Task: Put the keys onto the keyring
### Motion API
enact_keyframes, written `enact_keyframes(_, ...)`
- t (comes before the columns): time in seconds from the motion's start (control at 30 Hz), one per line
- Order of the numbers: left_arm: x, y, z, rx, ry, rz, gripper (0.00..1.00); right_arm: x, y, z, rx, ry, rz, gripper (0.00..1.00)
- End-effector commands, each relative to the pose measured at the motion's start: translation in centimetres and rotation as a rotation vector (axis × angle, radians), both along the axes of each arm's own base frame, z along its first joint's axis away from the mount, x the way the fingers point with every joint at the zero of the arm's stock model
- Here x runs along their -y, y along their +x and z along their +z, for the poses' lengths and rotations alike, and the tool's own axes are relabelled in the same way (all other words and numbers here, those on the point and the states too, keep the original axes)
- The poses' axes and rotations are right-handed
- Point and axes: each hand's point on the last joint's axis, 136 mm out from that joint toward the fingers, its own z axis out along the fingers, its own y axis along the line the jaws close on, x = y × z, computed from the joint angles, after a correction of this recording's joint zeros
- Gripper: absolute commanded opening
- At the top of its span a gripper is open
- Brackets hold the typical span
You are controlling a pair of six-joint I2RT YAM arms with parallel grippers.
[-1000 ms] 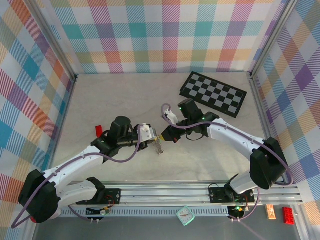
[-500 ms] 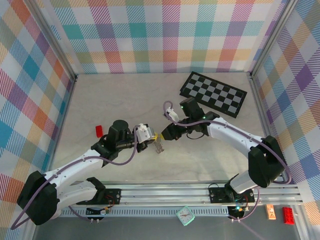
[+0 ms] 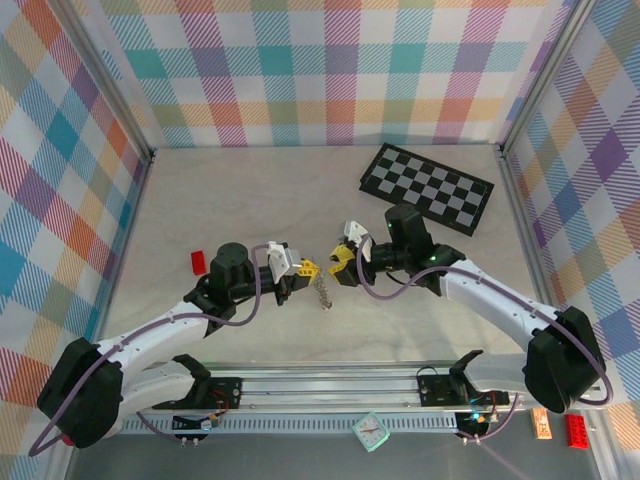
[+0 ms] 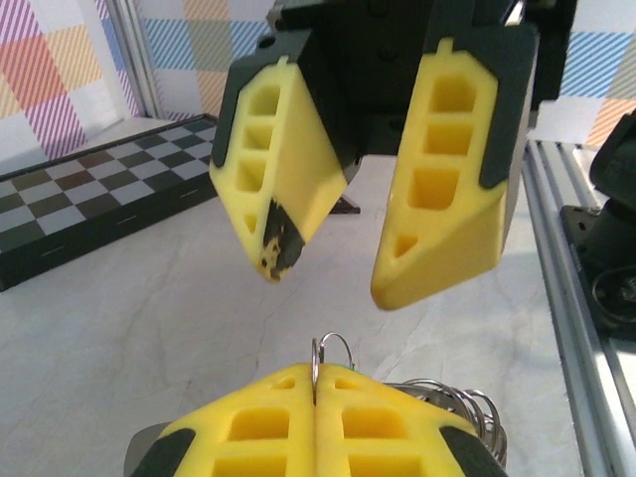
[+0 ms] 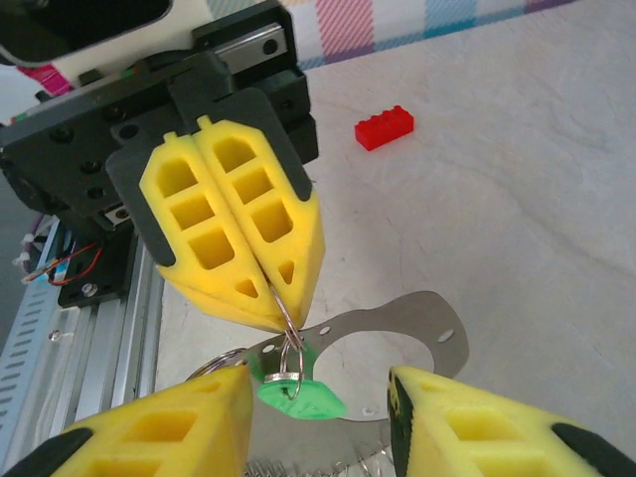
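Observation:
The keyring (image 5: pixel 437 323), a thin flat grey metal hoop with small holes, hangs from my left gripper (image 4: pixel 316 383). That gripper is shut on a small wire ring (image 4: pixel 320 356) at the hoop's edge. A green-headed key (image 5: pixel 298 397) dangles from that wire ring, just under the left fingers (image 5: pixel 238 229). My right gripper (image 5: pixel 320 383) is open, its fingers either side of the green key and not touching it. In the top view the left gripper (image 3: pixel 305 268) and right gripper (image 3: pixel 342 262) face each other closely, with the keyring (image 3: pixel 322 290) and its silvery keys hanging between.
A black-and-white chequered board (image 3: pixel 427 188) lies at the back right. A red brick (image 3: pixel 198 262) sits on the table left of the left arm. The aluminium rail (image 3: pixel 400 385) runs along the near edge.
My right gripper has opened and drawn back slightly to the right, leaving the green key hanging on the ring. The left gripper stays shut on the keyring.

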Motion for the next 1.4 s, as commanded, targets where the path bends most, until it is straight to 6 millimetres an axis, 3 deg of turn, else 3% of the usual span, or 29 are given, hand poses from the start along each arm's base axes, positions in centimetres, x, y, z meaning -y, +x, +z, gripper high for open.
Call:
enact_keyframes(0.0,0.3,-0.7,1.7,0.020,-0.073,-0.058,0.00,-1.1,-0.8,1.3,0.067,0.053,0.106,0.38)
enact_keyframes(0.47,0.5,-0.8,1.7,0.005,-0.096,-0.076,0.00,-2.3,-1.0,0.5,0.069,0.059,0.137,0.23)
enact_keyframes(0.73,0.5,-0.9,1.7,0.006,-0.098,-0.080,0.00,-2.1,-1.2,-0.1,0.074,0.044,0.137,0.21)
enact_keyframes(0.9,0.5,-0.7,1.8,0.004,-0.099,-0.072,0.00,-2.3,-1.2,0.1,0.079,0.057,0.146,0.00)
enact_keyframes(0.97,0.3,-0.4,1.7,0.002,-0.091,-0.052,0.00,-2.3,-1.2,0.3,0.087,0.057,0.147,0.00)
enact_keyframes(1.13,-0.1,0.1,0.7,-0.015,-0.019,-0.008,0.18,-1.9,-1.2,0.5,0.111,0.017,0.158,0.00)
enact_keyframes(1.37,-0.3,0.2,-0.3,-0.021,0.096,-0.017,0.20,-1.6,-1.7,0.1,0.120,-0.070,0.200,0.00)
